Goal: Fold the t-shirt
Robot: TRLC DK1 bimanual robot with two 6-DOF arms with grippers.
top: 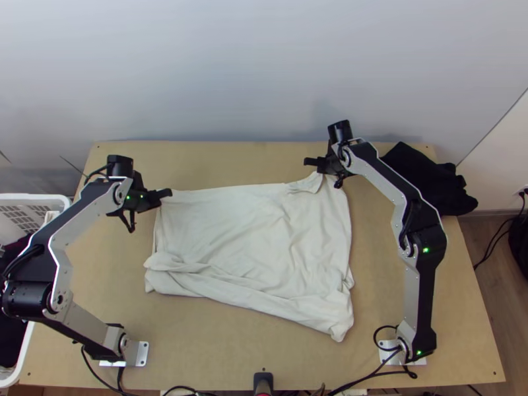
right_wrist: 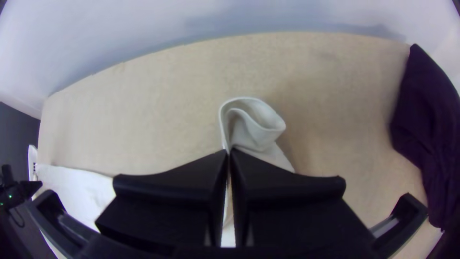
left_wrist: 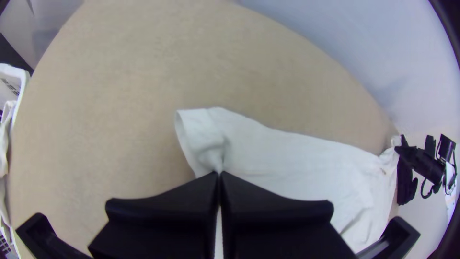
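Note:
In the top view the white t-shirt [top: 251, 237] lies spread over the middle of the table, with wrinkles and bunched cloth along its near side. My left gripper [top: 165, 195] is at its far left corner, and my right gripper [top: 313, 162] at its far right corner. The left wrist view has my left gripper [left_wrist: 218, 177] shut on a corner of the t-shirt [left_wrist: 297, 163]. In the right wrist view my right gripper [right_wrist: 229, 156] is shut on the other corner, where the t-shirt [right_wrist: 254, 127] curls up in a loop beyond the fingertips.
Black cloth [top: 432, 181] lies in a heap at the table's far right corner. A white basket [top: 33, 201] stands beyond the left edge. Bare wood of the table [top: 211, 340] shows in front of the shirt, and a wall rises behind the far edge.

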